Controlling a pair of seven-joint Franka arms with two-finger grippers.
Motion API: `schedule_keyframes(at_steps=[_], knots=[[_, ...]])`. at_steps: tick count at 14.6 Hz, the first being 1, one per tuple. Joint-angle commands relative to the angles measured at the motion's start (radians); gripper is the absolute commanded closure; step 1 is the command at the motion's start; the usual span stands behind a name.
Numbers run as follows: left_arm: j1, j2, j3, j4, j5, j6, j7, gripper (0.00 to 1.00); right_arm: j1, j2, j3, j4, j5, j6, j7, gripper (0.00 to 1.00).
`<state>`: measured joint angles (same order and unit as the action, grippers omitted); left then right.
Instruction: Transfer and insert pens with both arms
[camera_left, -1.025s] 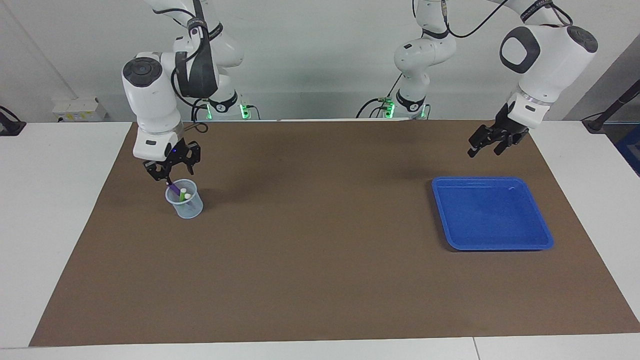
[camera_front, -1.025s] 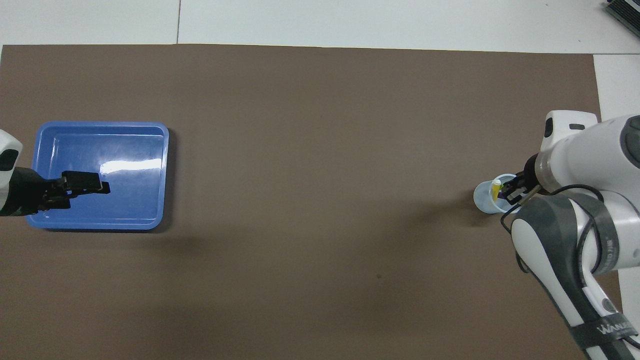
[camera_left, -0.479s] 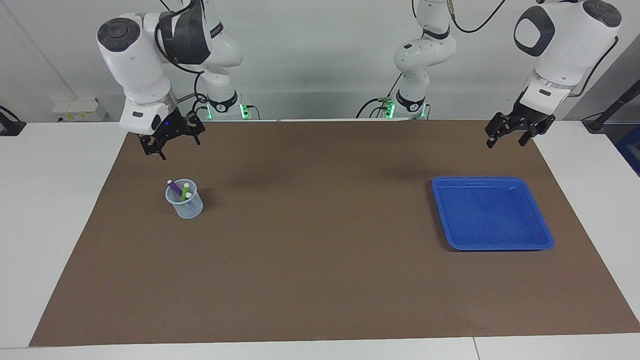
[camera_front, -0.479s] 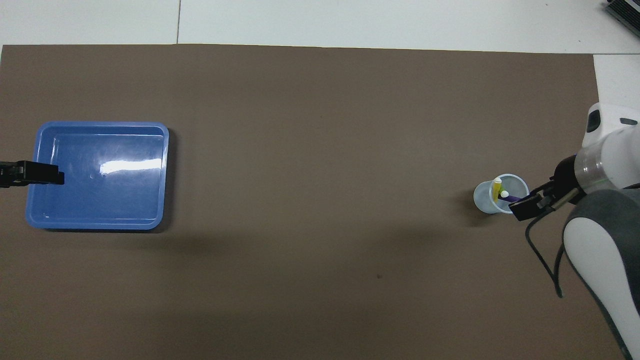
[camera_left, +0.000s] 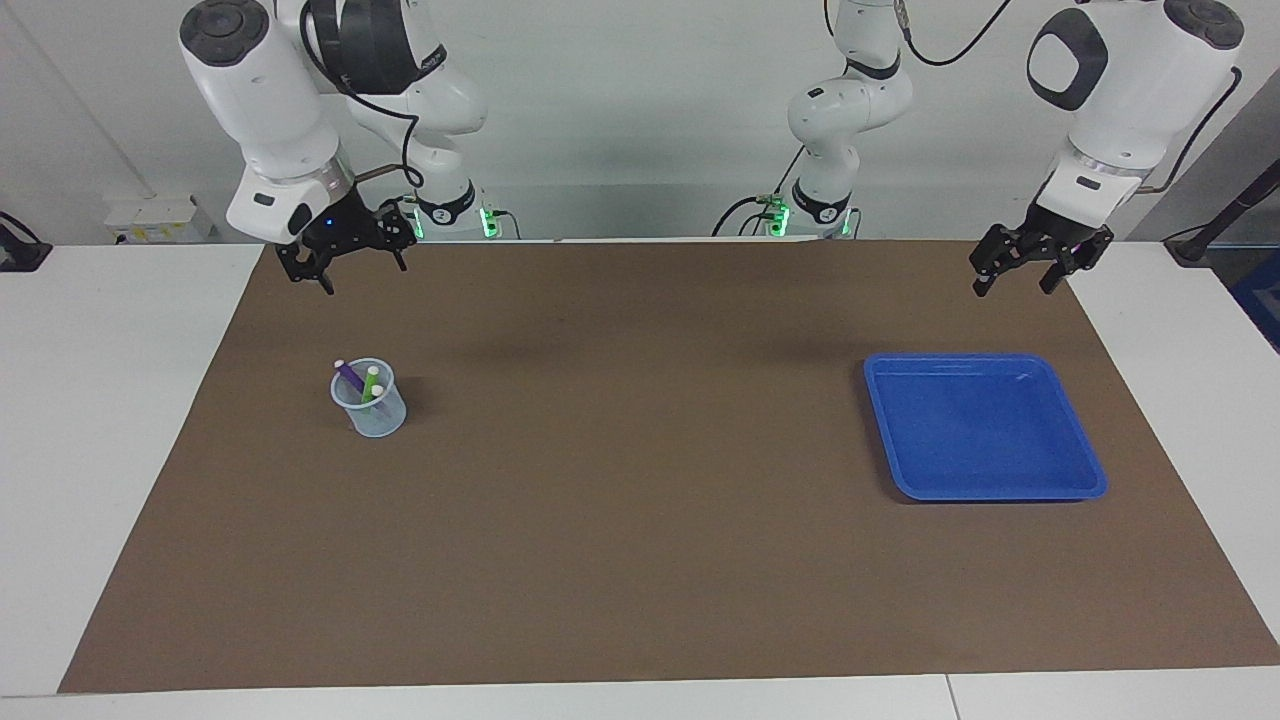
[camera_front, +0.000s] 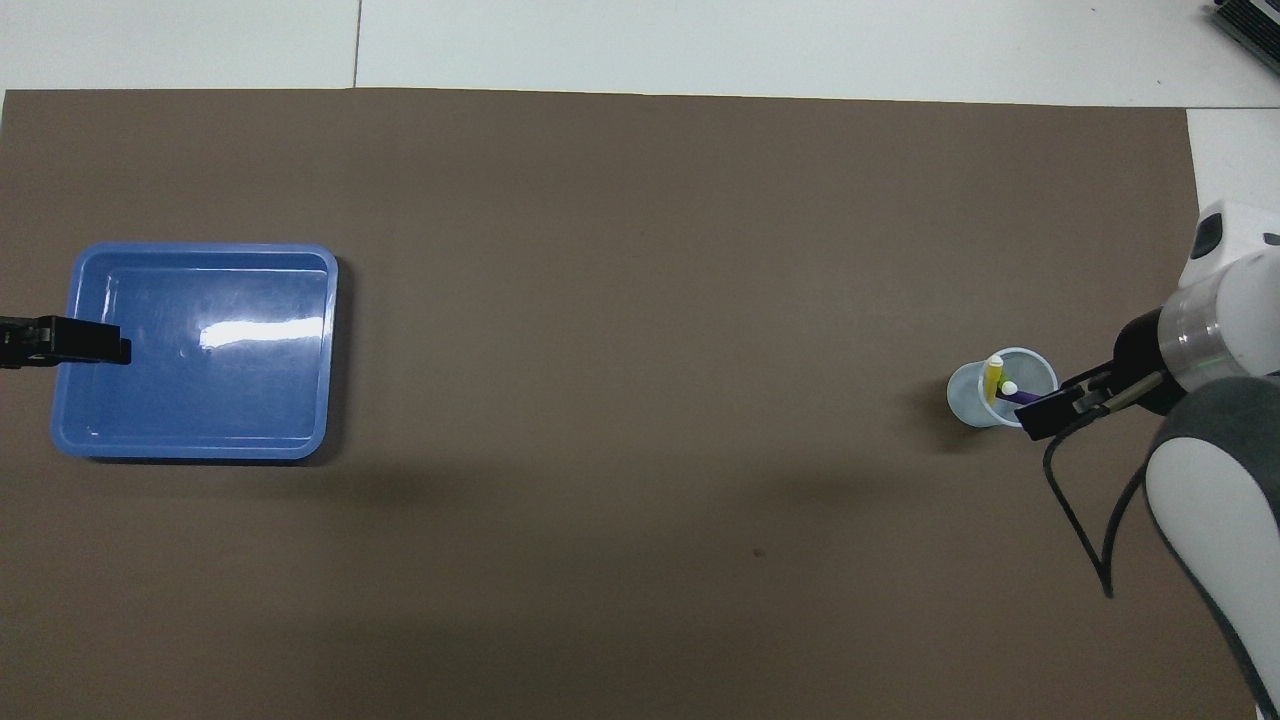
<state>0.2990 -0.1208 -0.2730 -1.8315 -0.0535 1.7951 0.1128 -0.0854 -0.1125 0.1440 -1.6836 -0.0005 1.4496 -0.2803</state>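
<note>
1. I count three thin pens, one purple (camera_left: 349, 376), one green (camera_left: 369, 384), one yellow (camera_front: 992, 376), all standing tilted in one clear plastic cup (camera_left: 372, 412) at the right arm's end of the brown mat (camera_left: 640, 560).
2. One shallow blue plastic tray (camera_left: 1090, 480), at the left arm's end.
3. Right gripper (camera_left: 345, 268): raised over the mat, fingers spread, holding nothing.
4. Left gripper (camera_left: 1020, 272): raised over the mat, fingers spread, holding nothing.

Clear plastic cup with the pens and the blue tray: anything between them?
Nothing: both views show only bare brown mat between the clear plastic cup and the blue rectangular plastic tray.
</note>
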Motion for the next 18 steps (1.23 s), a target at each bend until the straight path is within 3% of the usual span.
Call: schedule_keyframes(at_steps=[1, 5, 7, 12, 16, 18], knots=[[-0.032, 0.049, 0.006, 0.098, 0.031, -0.049, 0.001, 0.00, -0.017, -0.001, -0.007, 0.038, 0.020, -0.032, 0.016, 0.00], [-0.049, 0.076, 0.006, 0.193, 0.031, -0.115, -0.005, 0.00, -0.007, 0.025, -0.012, 0.022, 0.013, 0.043, 0.058, 0.00], [-0.054, 0.076, 0.006, 0.199, 0.031, -0.118, -0.034, 0.00, 0.006, 0.028, -0.011, 0.013, 0.016, 0.107, 0.070, 0.00], [-0.061, 0.076, 0.009, 0.199, 0.070, -0.112, -0.048, 0.00, 0.038, 0.062, -0.015, 0.013, -0.009, 0.123, 0.115, 0.00], [-0.191, 0.076, 0.145, 0.202, 0.095, -0.115, -0.018, 0.00, 0.041, 0.053, -0.014, 0.002, -0.006, 0.109, 0.122, 0.00], [-0.201, 0.076, 0.173, 0.199, 0.092, -0.112, 0.004, 0.00, 0.041, 0.048, -0.015, 0.002, -0.004, 0.112, 0.127, 0.00]])
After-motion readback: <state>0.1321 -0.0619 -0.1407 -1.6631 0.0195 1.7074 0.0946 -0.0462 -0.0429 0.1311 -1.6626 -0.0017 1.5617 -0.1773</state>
